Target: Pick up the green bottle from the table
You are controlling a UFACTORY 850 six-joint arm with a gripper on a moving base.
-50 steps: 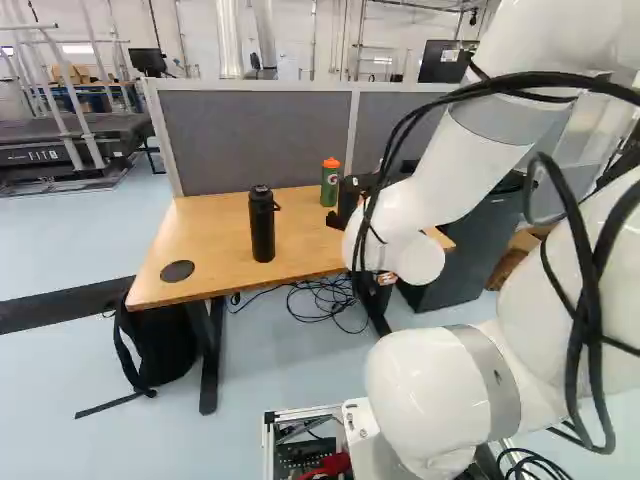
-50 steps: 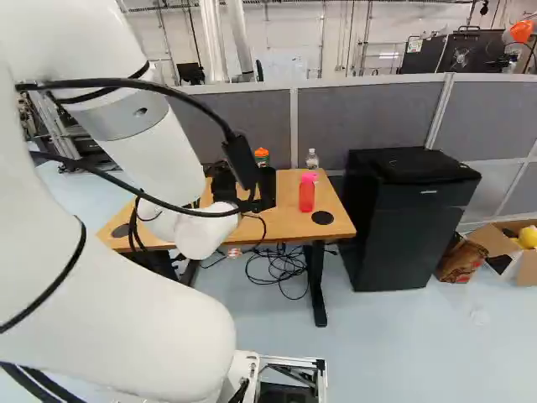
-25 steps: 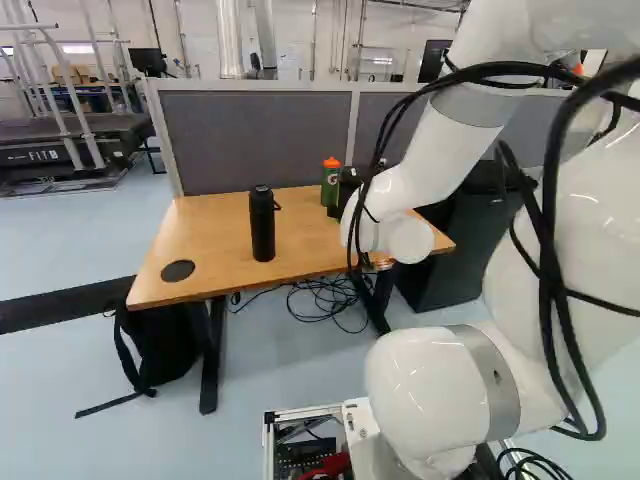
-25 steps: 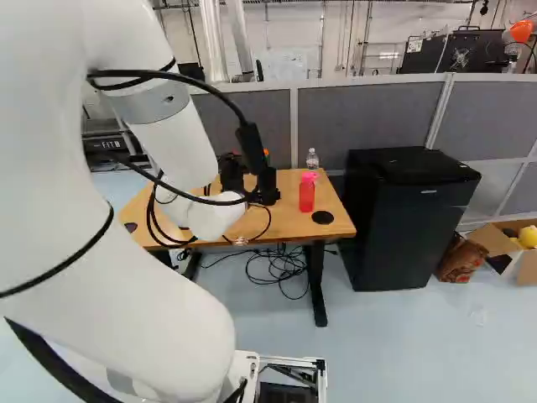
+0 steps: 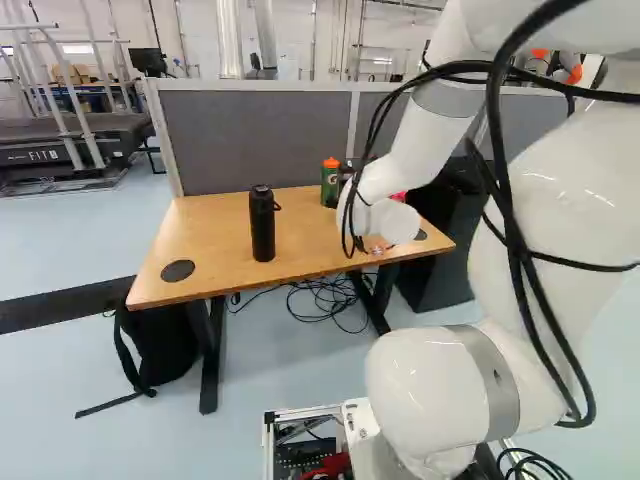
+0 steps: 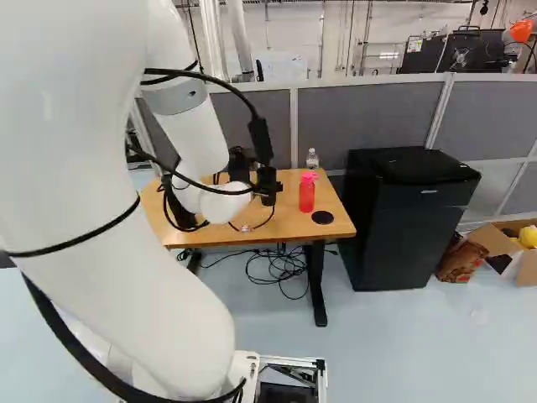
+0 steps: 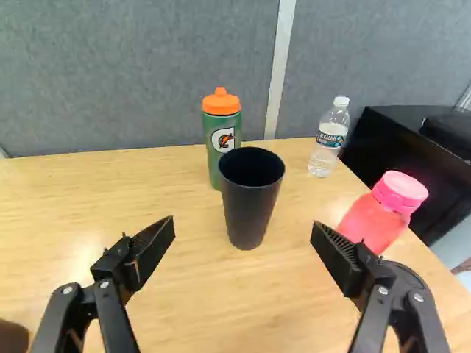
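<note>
The white arm point(image 5: 415, 150) rises from its lowest joint, bends high over the base, and then its forearm comes down slanting toward the right part of the wooden table point(image 5: 200, 230). Black cables point(image 5: 496, 90) hang in loops along it. The black gripper point(image 6: 253, 174) is pointing ahead and somewhat downward above the table top. Its two fingers stand wide apart, and nothing is clamped by them.

The green bottle point(image 7: 223, 129), with an orange cap, stands upright at the far side of the table, near the grey divider point(image 7: 132, 73). It is ahead of the gripper, in the direction of the opening between the fingers. A black tapered cup point(image 7: 250, 206) stands nearer, also ahead of the opening, and covers a lower part of the bottle; whether these two touch, I cannot tell.

Toward the left of the green bottle, bare wood stretches along the divider. On its right side there is wood up to the clear water bottle point(image 7: 327, 143). The pink bottle point(image 7: 373, 220) is just beyond the right finger, near the right edge of the table, and past this edge stands the black mini fridge point(image 6: 411, 227). The black flask point(image 5: 262, 230) stands upright near the front edge, well apart from the green bottle.
</note>
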